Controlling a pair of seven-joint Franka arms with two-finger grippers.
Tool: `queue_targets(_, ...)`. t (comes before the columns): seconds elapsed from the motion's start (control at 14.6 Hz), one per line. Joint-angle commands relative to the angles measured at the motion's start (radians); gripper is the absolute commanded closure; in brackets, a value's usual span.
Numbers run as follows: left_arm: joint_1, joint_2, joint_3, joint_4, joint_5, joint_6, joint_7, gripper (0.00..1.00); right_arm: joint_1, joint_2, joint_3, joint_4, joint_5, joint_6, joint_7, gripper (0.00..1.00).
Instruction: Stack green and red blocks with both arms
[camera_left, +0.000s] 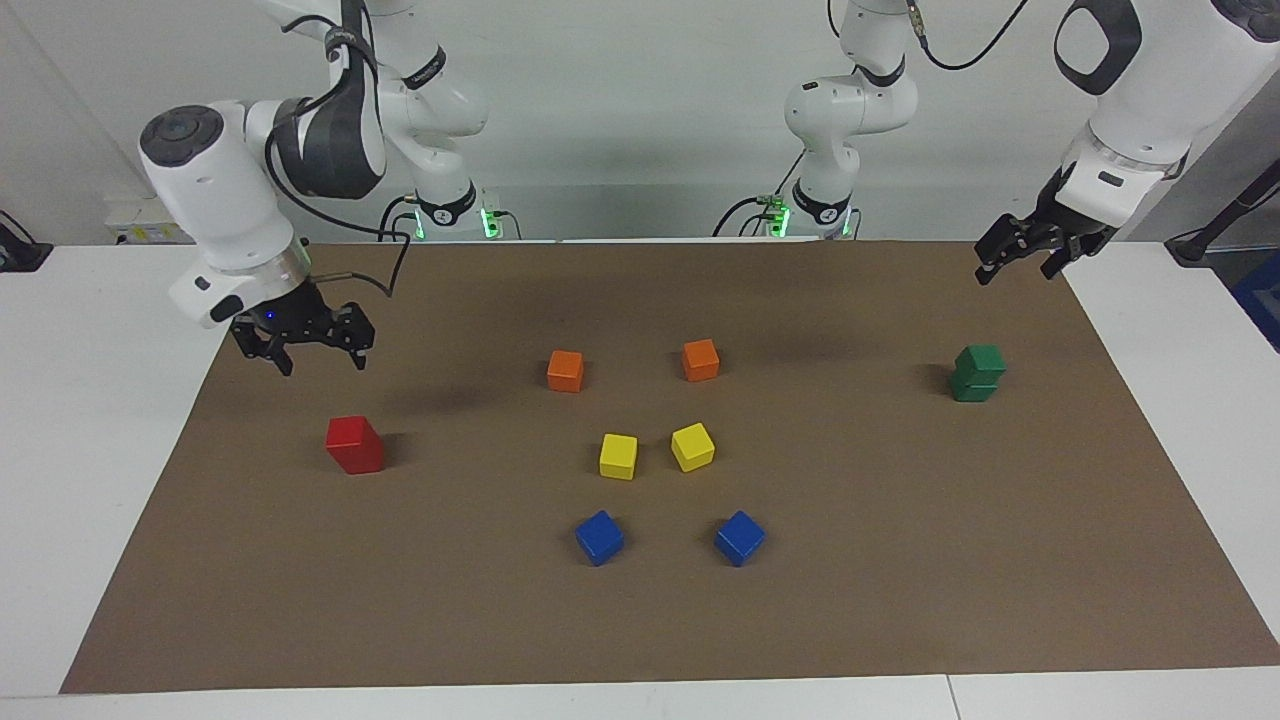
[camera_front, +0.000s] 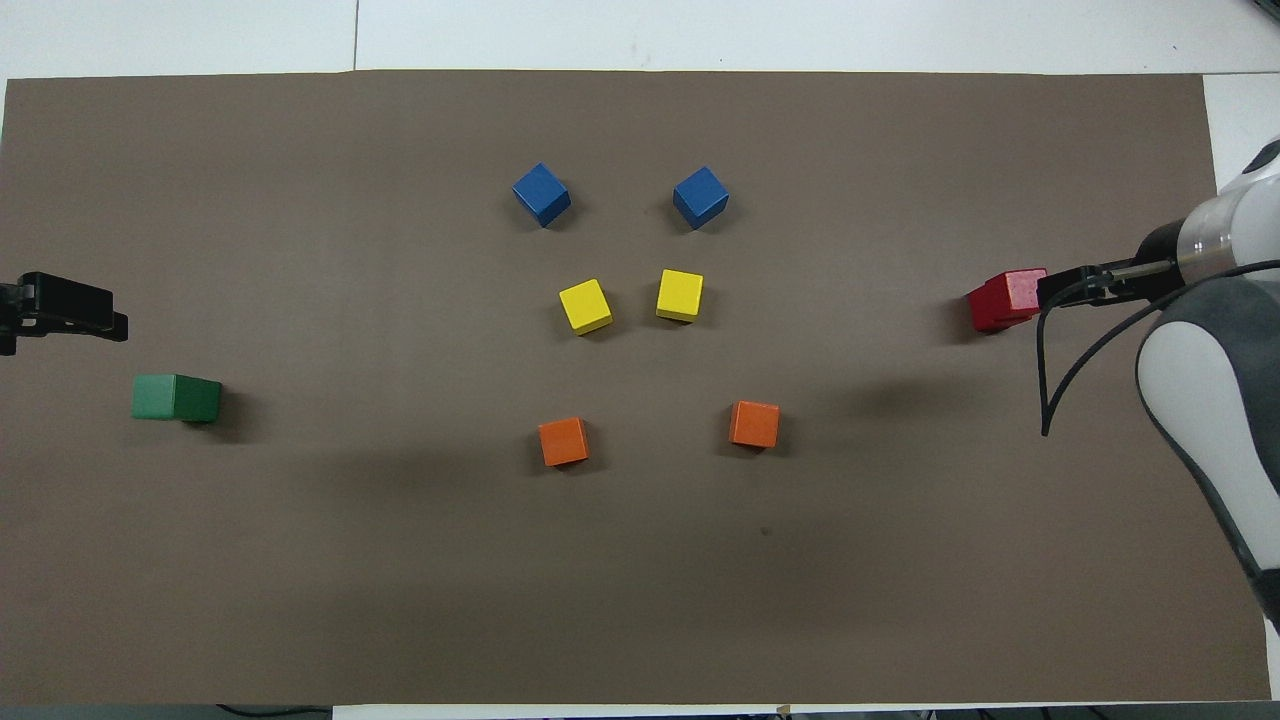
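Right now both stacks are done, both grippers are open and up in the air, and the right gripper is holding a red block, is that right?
Not quite. In the facing view the right gripper is empty: it hangs open above the table, apart from the red stack. The rest holds: the green stack stands too, and the left gripper is open and raised.

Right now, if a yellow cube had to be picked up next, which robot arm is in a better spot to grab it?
Probably the right arm, but only just. The right gripper hangs open over the mat near the red stack, somewhat closer to the yellow cubes. The left gripper, also open, hangs over the mat's edge, above the green stack.
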Motion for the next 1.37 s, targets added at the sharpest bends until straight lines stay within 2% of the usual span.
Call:
queue_targets(0.0,-0.013,-0.010,0.010,0.005,0.010,-0.003,-0.011,0.00,-0.002,-0.085,0.013,-0.014,0.014,-0.111,0.013,0.00)
queue_targets(0.21,-0.072,-0.012,0.026,0.005,0.024,0.003,-0.002,0.00,-0.002,-0.148,0.014,-0.014,0.013,-0.231,-0.007,0.00)
queue_targets(0.27,-0.087,-0.012,0.043,0.003,0.040,0.005,0.005,0.00,-0.002,-0.155,0.014,-0.007,0.013,-0.234,-0.013,0.00)
queue_targets(0.41,-0.085,-0.019,0.046,-0.005,0.041,0.005,0.015,0.00,-0.005,-0.133,0.012,0.028,0.013,-0.230,-0.011,0.00)
queue_targets(0.62,-0.091,-0.022,0.049,-0.005,0.039,0.000,0.012,0.00,-0.013,-0.057,0.012,0.102,0.011,-0.245,-0.008,0.00)
queue_targets(1.31,-0.077,-0.019,0.049,0.005,0.045,-0.032,0.015,0.00,-0.007,-0.043,0.012,0.124,0.008,-0.259,0.001,0.00)
